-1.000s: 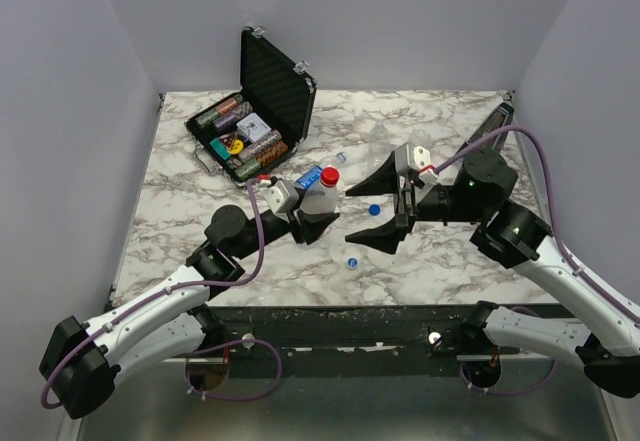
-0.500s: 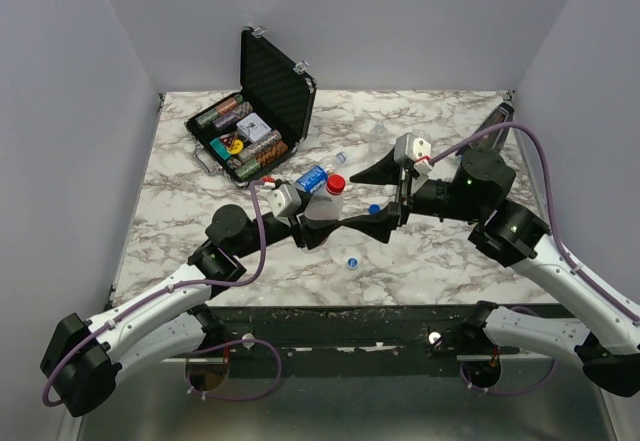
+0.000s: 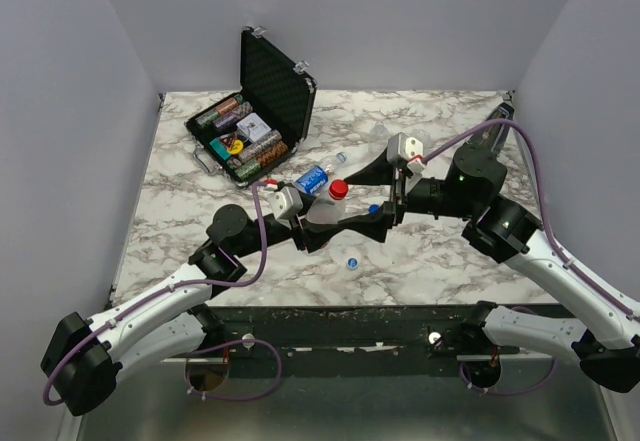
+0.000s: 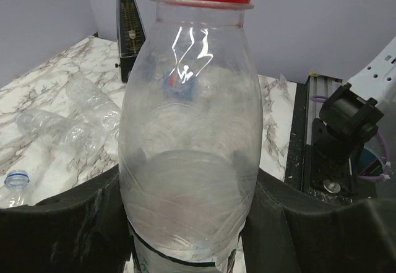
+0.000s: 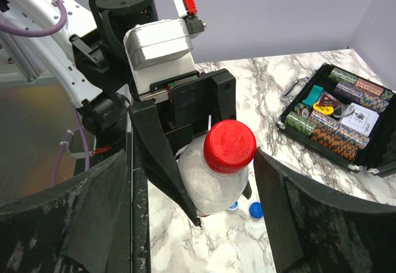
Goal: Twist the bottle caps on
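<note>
Left fingers (image 4: 62, 223) clamping the clear bottle (image 4: 189, 161) by its body, holding it near the middle of the counter (image 3: 450, 131). Red cap (image 5: 229, 145) sitting on its neck. Right fingers (image 5: 62, 223) standing wide apart, flanking the cap, not touching it.

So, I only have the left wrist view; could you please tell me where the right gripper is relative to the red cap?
Observer: The right gripper straddles the red cap, with its fingers open on either side and not touching it.
Operator: Thank you. Is anything on the table outside my view?
Observer: Yes, an open case of poker chips sits at the far left of the table.
</note>
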`<act>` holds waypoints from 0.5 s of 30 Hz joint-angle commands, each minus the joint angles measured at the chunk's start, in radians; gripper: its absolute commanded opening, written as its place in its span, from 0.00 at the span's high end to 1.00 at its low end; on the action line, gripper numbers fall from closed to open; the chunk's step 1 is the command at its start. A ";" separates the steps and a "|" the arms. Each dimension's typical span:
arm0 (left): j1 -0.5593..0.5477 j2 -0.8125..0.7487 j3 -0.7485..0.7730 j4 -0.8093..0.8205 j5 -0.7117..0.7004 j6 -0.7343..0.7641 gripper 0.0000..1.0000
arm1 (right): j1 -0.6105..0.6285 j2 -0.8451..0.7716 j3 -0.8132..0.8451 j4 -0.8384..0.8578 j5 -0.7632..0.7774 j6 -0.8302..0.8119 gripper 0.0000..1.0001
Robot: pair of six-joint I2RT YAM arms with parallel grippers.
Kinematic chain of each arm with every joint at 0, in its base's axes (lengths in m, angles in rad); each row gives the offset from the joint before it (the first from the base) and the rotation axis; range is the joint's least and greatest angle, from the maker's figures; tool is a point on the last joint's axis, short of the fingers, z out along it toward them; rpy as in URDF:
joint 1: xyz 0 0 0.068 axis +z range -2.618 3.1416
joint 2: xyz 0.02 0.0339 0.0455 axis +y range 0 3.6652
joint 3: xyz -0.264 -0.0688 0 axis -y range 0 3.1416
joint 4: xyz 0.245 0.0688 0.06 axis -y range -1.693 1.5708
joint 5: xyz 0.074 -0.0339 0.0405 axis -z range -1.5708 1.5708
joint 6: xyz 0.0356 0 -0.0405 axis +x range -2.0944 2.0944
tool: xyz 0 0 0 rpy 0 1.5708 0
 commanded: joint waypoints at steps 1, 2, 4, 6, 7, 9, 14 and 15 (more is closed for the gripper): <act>0.002 -0.007 0.035 -0.006 -0.044 0.011 0.37 | 0.006 -0.014 0.021 0.028 -0.061 0.019 0.11; 0.002 -0.007 0.034 -0.007 -0.052 0.010 0.37 | 0.006 -0.020 0.016 0.030 -0.062 0.024 0.11; 0.002 -0.012 0.034 -0.013 -0.078 0.007 0.37 | 0.006 -0.034 0.006 0.030 -0.070 0.034 0.12; 0.002 -0.020 0.032 -0.026 -0.107 0.007 0.37 | 0.006 -0.047 -0.007 0.027 -0.088 0.046 0.12; 0.002 -0.020 0.030 -0.026 -0.121 0.007 0.37 | 0.006 -0.049 -0.011 0.023 -0.105 0.051 0.12; 0.002 -0.027 0.029 -0.029 -0.141 0.007 0.37 | 0.006 -0.047 -0.019 0.014 -0.142 0.060 0.13; 0.002 -0.033 0.026 -0.040 -0.184 0.002 0.37 | 0.006 -0.052 -0.047 0.008 -0.185 0.076 0.16; 0.002 -0.033 0.026 -0.040 -0.184 0.004 0.37 | 0.006 -0.060 -0.048 0.008 -0.157 0.077 0.16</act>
